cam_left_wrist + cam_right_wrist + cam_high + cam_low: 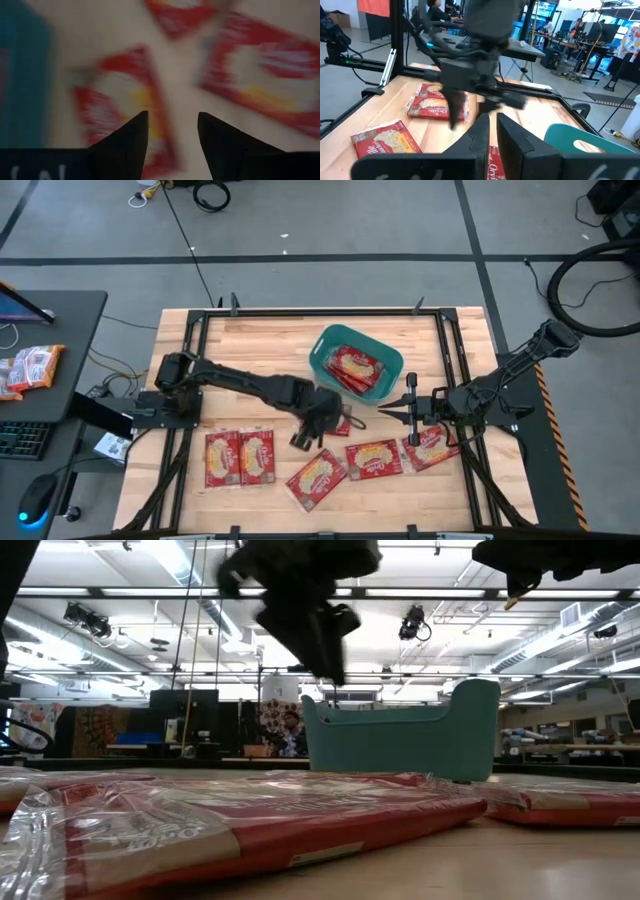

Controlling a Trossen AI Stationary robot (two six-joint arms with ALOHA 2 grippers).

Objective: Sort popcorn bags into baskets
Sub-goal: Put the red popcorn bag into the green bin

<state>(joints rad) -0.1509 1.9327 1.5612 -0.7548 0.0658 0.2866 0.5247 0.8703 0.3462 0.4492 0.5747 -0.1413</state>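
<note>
The teal basket (322, 352) stands at the table's far middle with red popcorn bags (352, 367) lying in it. More bags lie flat on the near half: two side by side (240, 457), one tilted (316, 478), one (373, 459) and one (430, 448) under my right arm. My left gripper (305, 438) hangs open over the table between the basket and these bags, slanting down, with nothing between its fingers (172, 117). My right gripper (385, 410) waits level beside the basket's near right corner, shut and holding nothing (492, 131).
Black frame rails (450, 370) run along the table's edges. A desk (50, 330) to the left holds orange-and-white packets (30, 368), a keyboard and a mouse. In the low view a bag (250, 820) lies close to the camera, in front of the basket (400, 735).
</note>
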